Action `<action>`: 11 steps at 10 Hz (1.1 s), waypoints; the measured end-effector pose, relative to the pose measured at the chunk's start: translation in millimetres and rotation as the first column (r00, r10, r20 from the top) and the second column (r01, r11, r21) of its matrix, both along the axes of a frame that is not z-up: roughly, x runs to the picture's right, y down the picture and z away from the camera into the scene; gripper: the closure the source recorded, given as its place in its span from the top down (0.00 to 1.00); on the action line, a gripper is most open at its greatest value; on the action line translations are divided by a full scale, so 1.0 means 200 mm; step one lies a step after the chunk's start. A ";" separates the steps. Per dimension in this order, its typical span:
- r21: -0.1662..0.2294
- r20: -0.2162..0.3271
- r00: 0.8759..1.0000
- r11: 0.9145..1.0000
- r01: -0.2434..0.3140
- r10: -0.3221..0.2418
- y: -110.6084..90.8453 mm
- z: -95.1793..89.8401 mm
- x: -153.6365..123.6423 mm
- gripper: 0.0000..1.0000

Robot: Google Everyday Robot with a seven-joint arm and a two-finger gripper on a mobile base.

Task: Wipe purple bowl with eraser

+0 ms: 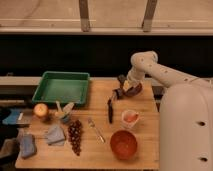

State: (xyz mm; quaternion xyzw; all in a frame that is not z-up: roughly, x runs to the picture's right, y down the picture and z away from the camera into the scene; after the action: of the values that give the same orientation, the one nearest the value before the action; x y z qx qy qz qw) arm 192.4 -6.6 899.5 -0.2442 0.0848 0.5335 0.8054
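While the arm reaches over the bench's (100, 150) far right corner, the end effector (121, 90) sits closed on the dark eraser (118, 93), pressed at the purple bowl (134, 90) there.

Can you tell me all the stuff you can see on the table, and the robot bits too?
tray: one, green, back left of table
purple bowl: one, back right, mostly hidden by gripper
orange bowl: one, front right
pale cup: one, pink inside, behind orange bowl
black-handled utensil: one, table middle
fork: one, silvery, front middle
grapes: one bunch, dark red, front left
cloth: one, blue-grey, left of grapes
orange fruit: one, left edge
gripper: one, shut on something dark, at purple bowl
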 end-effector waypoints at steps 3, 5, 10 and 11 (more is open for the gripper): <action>0.008 -0.069 0.996 0.999 -0.053 0.054 0.04 -0.08 0.24 0.09; 0.025 -0.101 0.992 0.997 -0.076 0.078 -0.03 -0.03 0.36 0.09; 0.045 -0.055 0.997 0.998 -0.044 0.047 -0.20 0.09 0.15 0.09; 0.044 -0.034 0.999 0.998 -0.036 0.038 -0.20 0.09 0.09 0.09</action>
State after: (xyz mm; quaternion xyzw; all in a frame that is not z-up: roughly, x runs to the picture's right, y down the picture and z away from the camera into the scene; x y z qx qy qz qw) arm 209.6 -45.7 917.9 -0.2191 0.0828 0.5542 0.7987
